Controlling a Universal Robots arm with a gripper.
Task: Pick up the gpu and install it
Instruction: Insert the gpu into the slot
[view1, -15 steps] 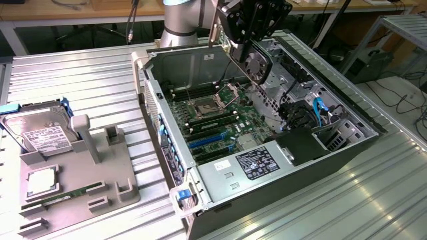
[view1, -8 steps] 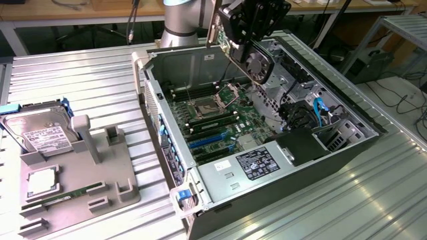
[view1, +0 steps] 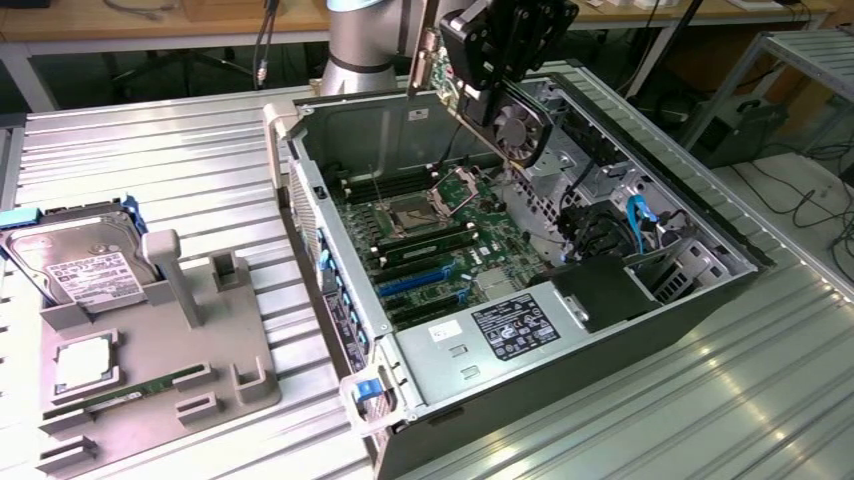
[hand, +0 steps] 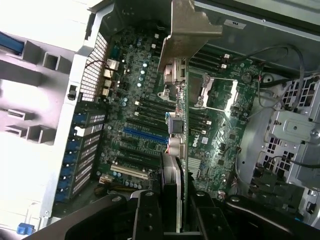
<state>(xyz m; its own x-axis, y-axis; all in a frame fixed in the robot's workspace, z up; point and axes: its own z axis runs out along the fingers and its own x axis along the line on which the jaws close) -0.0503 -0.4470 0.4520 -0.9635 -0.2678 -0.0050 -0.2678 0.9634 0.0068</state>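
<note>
My end effector (view1: 497, 85) grips the gpu (view1: 518, 125) and holds it up over the open case (view1: 694, 270), above the board (hand: 125, 100). The card could come down crooked (it looks tilted). Then its edge would miss the slots (hand: 145, 135) and bump parts. White letters on the board look like DELL. The sticker (view1: 514, 325) is too small to read.

Silver-grey cylindrical arm link (view1: 358, 55) with a blue-grey joint cap (view1: 367, 8) on top. Matte black gripper (view1: 494, 85), blocky; black fingers (hand: 148, 224) dotted with small round screw holes.
</note>
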